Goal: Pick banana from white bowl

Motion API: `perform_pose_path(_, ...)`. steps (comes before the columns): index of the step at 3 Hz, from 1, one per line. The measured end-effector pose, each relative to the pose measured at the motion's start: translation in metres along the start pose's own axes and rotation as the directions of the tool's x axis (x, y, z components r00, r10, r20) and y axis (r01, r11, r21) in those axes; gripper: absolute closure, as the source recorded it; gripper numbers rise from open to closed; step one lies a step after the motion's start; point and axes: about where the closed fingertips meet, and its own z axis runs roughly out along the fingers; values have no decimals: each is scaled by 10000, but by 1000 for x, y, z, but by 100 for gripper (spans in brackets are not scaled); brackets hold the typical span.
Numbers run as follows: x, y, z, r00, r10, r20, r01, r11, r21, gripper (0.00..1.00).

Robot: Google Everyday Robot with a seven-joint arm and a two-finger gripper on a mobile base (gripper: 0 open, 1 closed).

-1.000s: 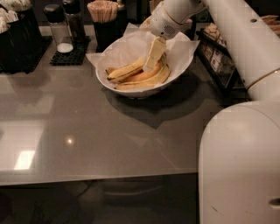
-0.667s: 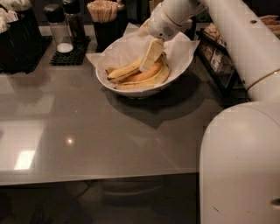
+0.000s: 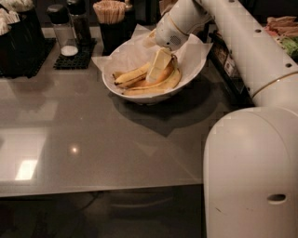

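In wide paper-lined white bowl point(image 3: 148, 97) — pale gripper point(image 3: 156, 72) at right end of long yellow streaked banana point(image 3: 132, 75), axis running left; grip state can't be told.

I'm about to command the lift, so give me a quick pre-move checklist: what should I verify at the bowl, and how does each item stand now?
1. Gripper down inside the white bowl: ok.
2. Gripper on the banana: cannot tell; it sits at that banana's right end, over the more orange banana beside it.
3. Banana actually held: cannot tell.
4. Bowl resting flat on the table: ok.
5. Paper liner free of the gripper: cannot tell.
6. Cup of sticks apart from the bowl, behind it to the left: ok.
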Motion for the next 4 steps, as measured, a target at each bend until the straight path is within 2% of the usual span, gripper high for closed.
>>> perform_pose_path(1, 4, 0, 6, 9999, 144, 82, -142, 9997, -199, 9)
perform_pose_path(4, 10, -1, 15, 9994, 315, 171, -307, 9985, -444, 60)
